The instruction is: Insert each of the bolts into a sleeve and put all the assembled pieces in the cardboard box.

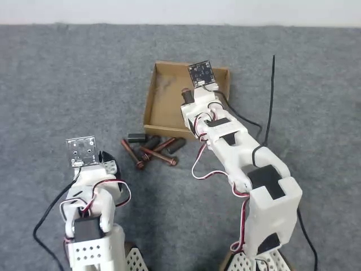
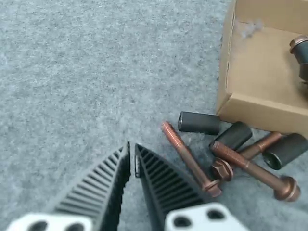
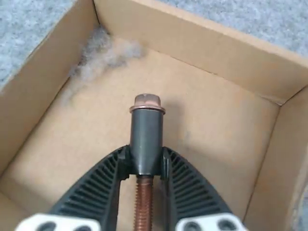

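Note:
My right gripper (image 3: pixel 146 161) hangs over the cardboard box (image 3: pixel 211 48), shut on a dark sleeve with a copper bolt through it (image 3: pixel 146 134). In the high view that assembled piece (image 1: pixel 187 95) is held above the box (image 1: pixel 161 107). Three loose copper bolts (image 2: pixel 190 161) and three dark sleeves (image 2: pixel 199 122) lie in a heap on the carpet just in front of the box (image 2: pixel 260 106). My left gripper (image 2: pixel 132 150) is shut on nothing, low over the carpet a short way from the nearest bolt. In the high view it (image 1: pixel 108 162) sits left of the heap (image 1: pixel 152 148).
Grey carpet covers the whole table. A tuft of grey fluff (image 3: pixel 103 53) lies in one corner of the box. A black cable (image 1: pixel 271 107) loops up from my right arm, right of the box.

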Robot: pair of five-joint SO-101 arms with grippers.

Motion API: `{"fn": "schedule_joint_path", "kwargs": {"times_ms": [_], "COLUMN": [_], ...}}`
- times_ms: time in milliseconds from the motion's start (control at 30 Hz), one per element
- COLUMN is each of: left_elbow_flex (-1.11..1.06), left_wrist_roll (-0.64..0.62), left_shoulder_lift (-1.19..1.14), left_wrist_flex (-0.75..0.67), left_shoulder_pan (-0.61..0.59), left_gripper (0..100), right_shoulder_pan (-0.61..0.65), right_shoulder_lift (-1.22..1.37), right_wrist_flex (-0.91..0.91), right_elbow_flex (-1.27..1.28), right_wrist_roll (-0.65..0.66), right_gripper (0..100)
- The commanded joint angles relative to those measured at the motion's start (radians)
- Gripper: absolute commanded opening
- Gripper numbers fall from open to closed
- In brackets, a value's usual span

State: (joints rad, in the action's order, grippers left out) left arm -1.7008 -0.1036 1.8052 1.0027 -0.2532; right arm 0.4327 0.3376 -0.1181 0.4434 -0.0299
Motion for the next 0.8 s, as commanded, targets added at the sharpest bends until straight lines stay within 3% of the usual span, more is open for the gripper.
{"fn": "schedule_joint_path", "kwargs": {"times_ms": [0, 300, 767], "left_elbow_flex": [0.016, 0.016, 0.016], "left_wrist_roll": [0.009, 0.009, 0.009], "left_shoulder_lift": [0.009, 0.009, 0.009], "left_wrist_flex": [-0.003, -0.003, -0.003], "left_shoulder_pan": [-0.003, -0.003, -0.003], "left_gripper": [1, 1, 1], "right_shoulder_pan": [-0.022, -0.108, -0.073], "right_shoulder_lift": [-0.015, -0.015, -0.282], "right_wrist_flex": [-0.007, -0.007, -0.085], "right_elbow_flex": [-0.002, -0.005, 0.035], "right_wrist_roll": [-0.006, -0.006, -0.011], "right_gripper": [0.6, 0.6, 0.6]}}
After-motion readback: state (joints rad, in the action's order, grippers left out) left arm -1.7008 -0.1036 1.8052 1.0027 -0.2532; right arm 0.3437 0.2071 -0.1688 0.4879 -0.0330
